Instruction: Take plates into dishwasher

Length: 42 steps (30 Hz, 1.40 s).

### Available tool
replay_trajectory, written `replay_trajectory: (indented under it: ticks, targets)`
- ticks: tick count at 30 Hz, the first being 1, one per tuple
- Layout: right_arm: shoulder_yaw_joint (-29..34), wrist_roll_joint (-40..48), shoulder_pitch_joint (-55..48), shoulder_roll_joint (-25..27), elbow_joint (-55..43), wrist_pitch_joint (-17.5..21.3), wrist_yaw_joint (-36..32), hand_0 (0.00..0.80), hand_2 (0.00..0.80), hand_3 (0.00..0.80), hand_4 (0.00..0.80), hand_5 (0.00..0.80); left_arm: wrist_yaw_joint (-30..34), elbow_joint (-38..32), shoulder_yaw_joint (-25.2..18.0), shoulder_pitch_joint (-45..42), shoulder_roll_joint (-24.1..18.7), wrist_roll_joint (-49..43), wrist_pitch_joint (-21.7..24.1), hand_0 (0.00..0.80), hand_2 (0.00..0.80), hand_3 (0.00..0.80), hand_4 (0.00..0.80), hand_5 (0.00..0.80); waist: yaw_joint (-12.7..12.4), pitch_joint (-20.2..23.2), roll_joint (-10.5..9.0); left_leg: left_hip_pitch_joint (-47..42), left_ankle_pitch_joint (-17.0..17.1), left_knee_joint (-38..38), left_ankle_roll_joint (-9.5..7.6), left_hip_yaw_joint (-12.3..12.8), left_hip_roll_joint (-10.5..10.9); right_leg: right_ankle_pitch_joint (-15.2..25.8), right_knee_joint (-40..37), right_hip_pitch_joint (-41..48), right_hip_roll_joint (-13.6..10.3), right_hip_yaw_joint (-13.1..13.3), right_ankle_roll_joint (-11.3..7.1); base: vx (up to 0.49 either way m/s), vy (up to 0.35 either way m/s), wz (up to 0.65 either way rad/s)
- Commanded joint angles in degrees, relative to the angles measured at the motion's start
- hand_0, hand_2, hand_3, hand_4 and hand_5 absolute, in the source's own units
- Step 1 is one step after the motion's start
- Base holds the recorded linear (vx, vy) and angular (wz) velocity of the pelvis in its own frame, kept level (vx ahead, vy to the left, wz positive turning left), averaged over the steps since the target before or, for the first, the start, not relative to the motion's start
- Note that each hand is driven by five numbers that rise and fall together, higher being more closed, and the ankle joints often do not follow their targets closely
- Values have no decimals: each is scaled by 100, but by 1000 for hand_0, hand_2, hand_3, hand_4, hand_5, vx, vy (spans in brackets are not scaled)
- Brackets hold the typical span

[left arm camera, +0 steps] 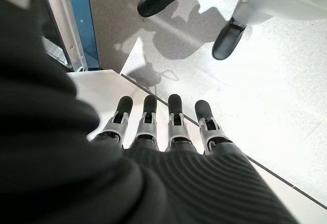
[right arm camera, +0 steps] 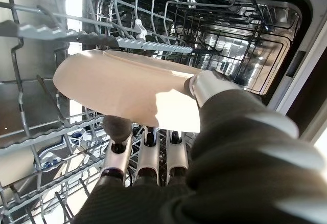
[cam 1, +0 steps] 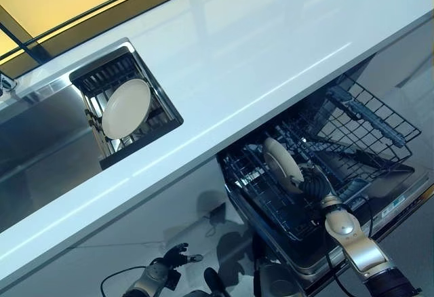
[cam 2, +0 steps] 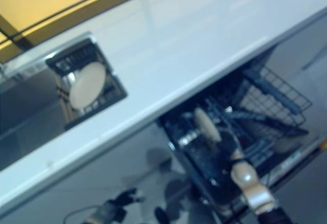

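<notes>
A cream plate [cam 1: 281, 163] stands on edge in the pulled-out dishwasher rack [cam 1: 352, 117]. My right hand [cam 1: 316, 186] is shut on it; in the right wrist view the thumb [right arm camera: 207, 83] lies over the plate [right arm camera: 127, 93] and the fingers [right arm camera: 148, 155] pass under it. A second cream plate [cam 1: 126, 108] leans upright in the dark drying rack [cam 1: 108, 73] set into the sink. My left hand [cam 1: 168, 262] hangs low below the counter, fingers [left arm camera: 173, 119] straight and empty.
A long white countertop [cam 1: 258, 53] runs diagonally above the dishwasher. The steel sink basin [cam 1: 41, 141] lies to the left of the drying rack. The dishwasher door edge [cam 1: 400, 202] juts out at lower right. My dark feet [left arm camera: 227, 37] stand on the floor.
</notes>
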<state>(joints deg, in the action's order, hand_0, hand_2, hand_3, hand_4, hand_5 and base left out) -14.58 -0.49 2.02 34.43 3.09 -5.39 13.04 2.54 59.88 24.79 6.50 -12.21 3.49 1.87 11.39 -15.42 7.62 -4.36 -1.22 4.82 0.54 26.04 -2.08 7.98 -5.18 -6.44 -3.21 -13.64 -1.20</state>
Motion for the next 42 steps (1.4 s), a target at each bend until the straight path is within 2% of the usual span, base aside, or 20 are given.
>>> replay_trajectory:
  ticks: [1,10,18,24,33,42]
  targets:
    - [-187,-168,239,-89,9,58,-8,800,800,800,800,800,14,95,-28,53,-243,-19,86,0,0,0,0,0,-80,12,-525,256,8,18,131,60,-114,-1008,19,596,259,-52,-33,0,0,0]
    - [-484,-626,503,-295,1379,-109,2,800,800,800,800,800,79,22,16,119,-262,-156,19,0,0,0,0,0,-228,-21,-521,279,12,18,144,-62,-104,-1018,19,612,241,-124,-31,6,-8,4]
    - [-766,-867,923,-535,2365,-631,-247,800,800,800,800,800,183,-28,92,181,-279,-331,-33,0,0,0,0,0,-423,-27,-493,286,33,18,158,-209,-80,-1041,22,672,210,-257,4,17,-3,8]
    - [-919,-807,1160,-686,2916,-779,-206,800,800,800,800,800,217,3,172,255,-271,-406,-34,0,0,0,0,0,-541,-12,-479,301,36,18,142,-328,-59,-1060,65,661,198,-298,12,13,-1,5]
    - [-965,-869,1227,-785,2959,-735,-148,800,800,800,800,800,212,15,175,243,-263,-428,-12,0,0,0,0,0,-570,-9,-453,313,32,18,126,-420,-27,-1058,95,645,194,-260,10,0,14,7]
    - [-1125,-2226,1227,-600,2790,-728,-269,800,800,800,800,800,233,-17,130,255,-294,-478,-70,0,0,0,0,0,-594,28,-515,293,17,18,116,-443,-30,-1024,45,696,200,-283,-20,0,0,0]
